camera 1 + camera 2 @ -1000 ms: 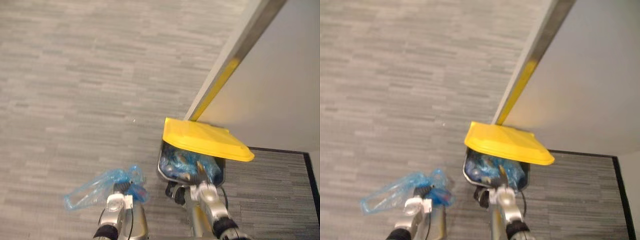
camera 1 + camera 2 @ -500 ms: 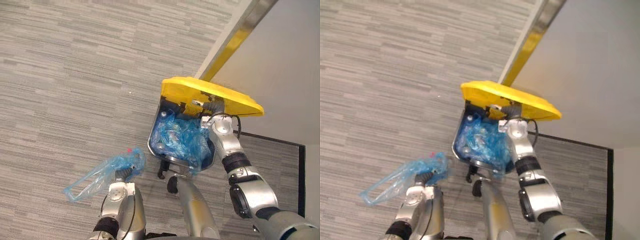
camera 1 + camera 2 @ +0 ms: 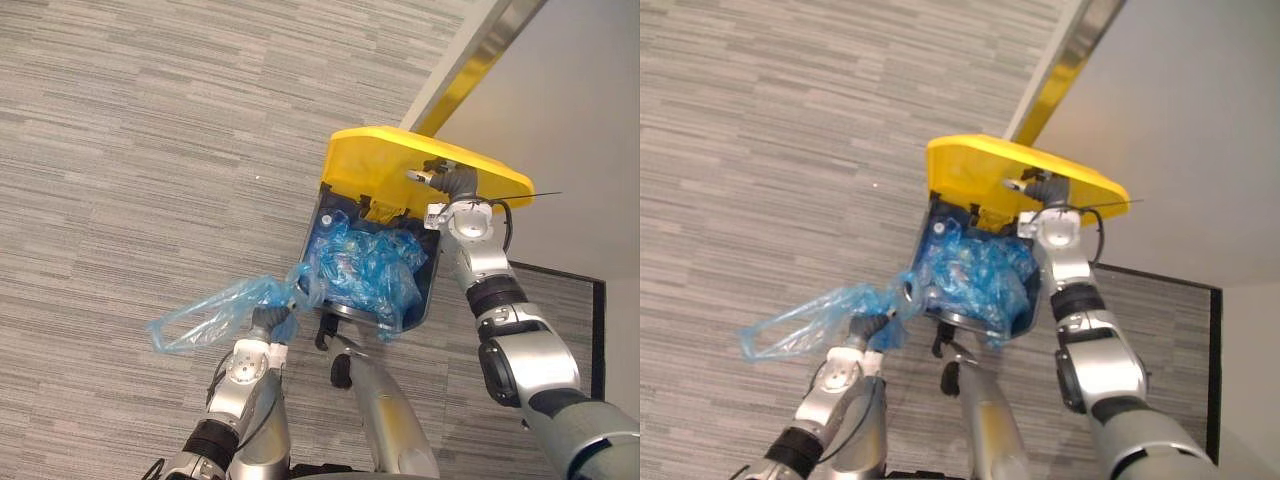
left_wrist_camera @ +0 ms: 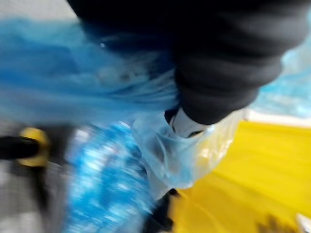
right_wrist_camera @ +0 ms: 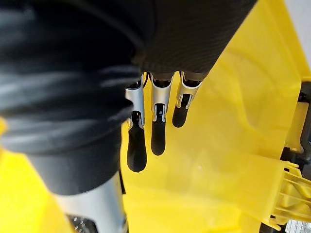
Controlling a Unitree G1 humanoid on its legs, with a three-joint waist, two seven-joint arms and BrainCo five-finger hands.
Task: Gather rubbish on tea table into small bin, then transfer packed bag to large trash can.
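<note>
Blue bag (image 3: 215, 312) nearer open can (image 3: 433, 285), in tight left robot hand (image 3: 268, 322) grip.

The packed bag (image 3: 205, 318), of translucent blue plastic, is gripped at its bunched neck by the left hand (image 3: 266, 322), just beside the large trash can (image 3: 316, 240). The can's yellow lid (image 3: 385, 170) is tipped up, and crumpled blue plastic is seen inside.

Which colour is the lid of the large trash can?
Yellow; the lid shows best in the left eye view.
</note>
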